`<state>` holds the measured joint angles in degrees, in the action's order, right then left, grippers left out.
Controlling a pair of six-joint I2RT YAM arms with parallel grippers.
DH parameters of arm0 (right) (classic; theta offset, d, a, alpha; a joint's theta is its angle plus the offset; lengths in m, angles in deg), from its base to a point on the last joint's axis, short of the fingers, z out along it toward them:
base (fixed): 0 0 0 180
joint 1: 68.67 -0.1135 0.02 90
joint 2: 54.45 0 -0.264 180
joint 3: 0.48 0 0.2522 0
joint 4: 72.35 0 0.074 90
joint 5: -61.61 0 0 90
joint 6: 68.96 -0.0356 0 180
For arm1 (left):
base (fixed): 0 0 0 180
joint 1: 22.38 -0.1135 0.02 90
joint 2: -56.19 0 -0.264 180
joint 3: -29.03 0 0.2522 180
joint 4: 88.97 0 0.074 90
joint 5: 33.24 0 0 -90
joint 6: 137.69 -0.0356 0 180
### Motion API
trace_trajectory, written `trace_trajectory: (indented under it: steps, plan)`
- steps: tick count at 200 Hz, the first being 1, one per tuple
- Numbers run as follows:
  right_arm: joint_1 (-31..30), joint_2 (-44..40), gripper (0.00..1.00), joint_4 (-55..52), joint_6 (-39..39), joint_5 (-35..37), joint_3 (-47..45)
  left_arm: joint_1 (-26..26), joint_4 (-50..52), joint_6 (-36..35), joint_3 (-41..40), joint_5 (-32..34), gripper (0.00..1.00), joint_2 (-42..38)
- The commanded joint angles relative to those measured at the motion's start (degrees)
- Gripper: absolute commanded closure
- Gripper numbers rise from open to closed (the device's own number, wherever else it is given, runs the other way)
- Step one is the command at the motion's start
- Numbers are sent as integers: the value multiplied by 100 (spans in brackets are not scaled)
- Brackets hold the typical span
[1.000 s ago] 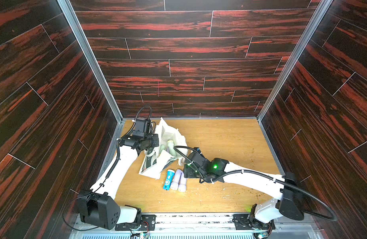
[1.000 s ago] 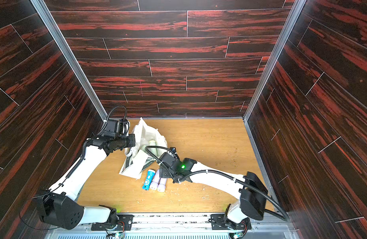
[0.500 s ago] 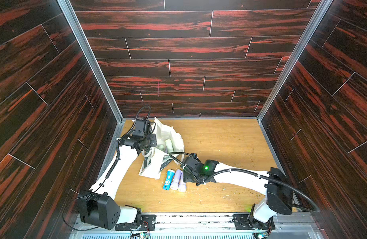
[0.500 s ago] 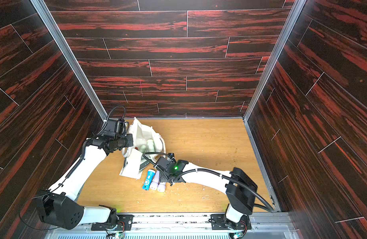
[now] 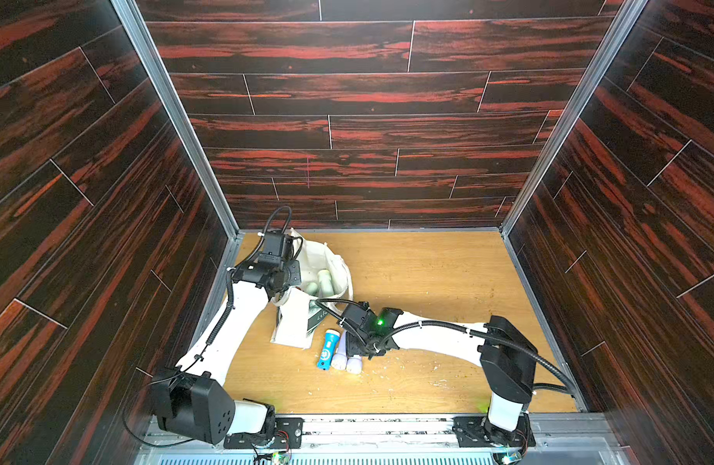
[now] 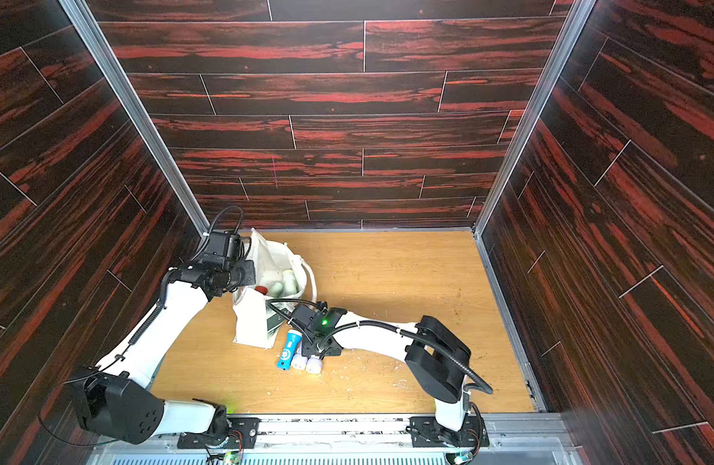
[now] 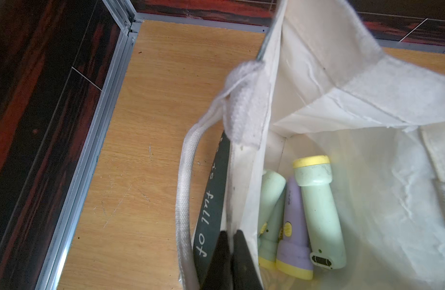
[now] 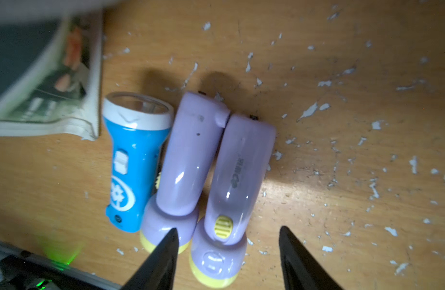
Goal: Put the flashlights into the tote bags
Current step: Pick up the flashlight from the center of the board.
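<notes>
Down by the tote bag (image 7: pixel 341 75), my left pincer (image 7: pixel 231 232) is pinched together on the cloth rim, holding it up so the mouth gapes for drop-ins. Three pale green flashlights (image 7: pixel 319 213) and a bagged lilac flashlight (image 7: pixel 292 226) lie inside. Over on the desk (image 8: pixel 341 150), my right pincer (image 8: pixel 229 228) hangs low above three more, side by side and touching, just beside the bag's printed panel (image 8: pixel 53 75): blue flashlight (image 8: pixel 131 160), middle lilac flashlight (image 8: pixel 188 160), yellow-switch lilac flashlight (image 8: pixel 239 175). Its fingers stand apart, straddling that last one's flared head, one tip over the middle neighbour's head, the other over bare desk. Nothing gripped yet, I'd say; a squeeze here should catch it.
</notes>
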<state>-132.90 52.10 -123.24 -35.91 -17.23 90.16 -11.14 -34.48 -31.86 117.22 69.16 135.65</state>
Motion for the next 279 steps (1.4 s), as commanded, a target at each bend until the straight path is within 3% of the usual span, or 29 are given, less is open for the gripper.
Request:
trace_trajectory:
  steps: [1, 22, 137, 245, 279]
  plan:
    - [78, 252, 41, -218, -121, -100, 61, -38, 330, -63, 71, 210, 100, 32]
    - [97, 336, 45, -290, -128, -95, 106, -40, 328, -54, 63, 158, 100, 26]
    - [173, 915, 46, -427, -69, -246, 402, -40, 308, -65, 54, -25, 100, -5]
    - [235, 962, 66, -530, -53, -199, 411, -35, 252, -61, 65, -306, 100, -22]
    - [238, 616, 81, -494, -89, -1, 271, -37, 225, -37, 63, -437, 100, -55]
